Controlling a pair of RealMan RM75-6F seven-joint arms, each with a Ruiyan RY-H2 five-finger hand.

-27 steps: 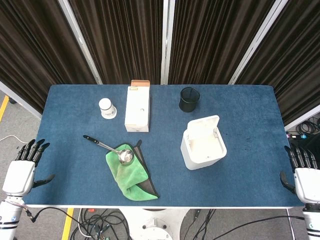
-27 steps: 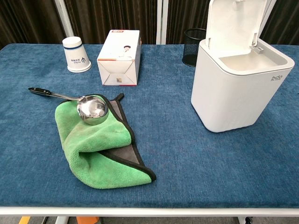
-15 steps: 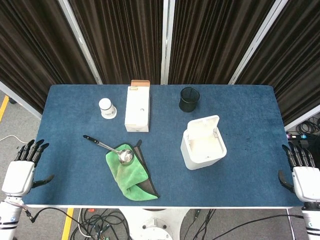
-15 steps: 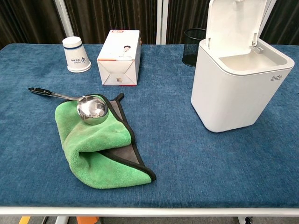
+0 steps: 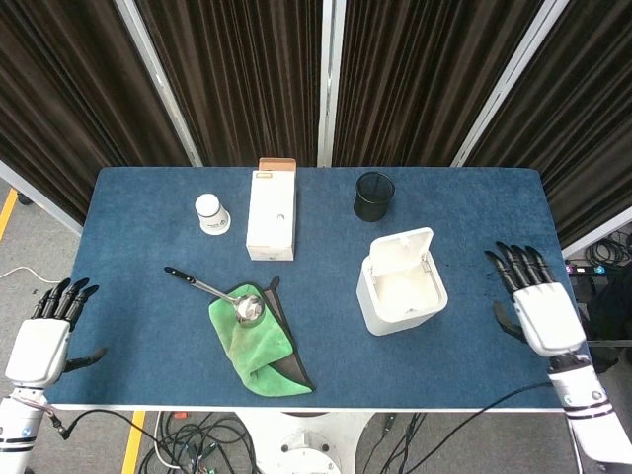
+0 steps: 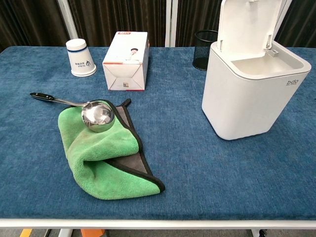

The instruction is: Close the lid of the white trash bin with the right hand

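We've got our right robot hand (image 5: 538, 306) over the table's (image 5: 148, 227) right edge, palm flat, fingers spread and holding nothing, well apart from the trash bin (image 5: 400, 294). That open, flat posture makes sense to us: a lid wants a broad push, not a pinch.

The trash bin sits right of centre, and its lid (image 6: 244, 27) stands nearly upright, hinged at the far side, leaving the mouth wide open. From the chest view we see no hand at all, so the reach is only starting, by our reckoning.

Our left robot hand (image 5: 44, 336) hangs off the table's near left corner, fingers apart, empty, out of the way since this job belongs to the right.

Left of the bin, a ladle (image 5: 232, 301) rests on a green cloth (image 5: 257, 346), with a box (image 5: 272, 212), a white cup (image 5: 210, 212) and a black mesh cup (image 5: 374, 196) further back. None of these lies between our right hand and the lid, which we judge leaves a free path.
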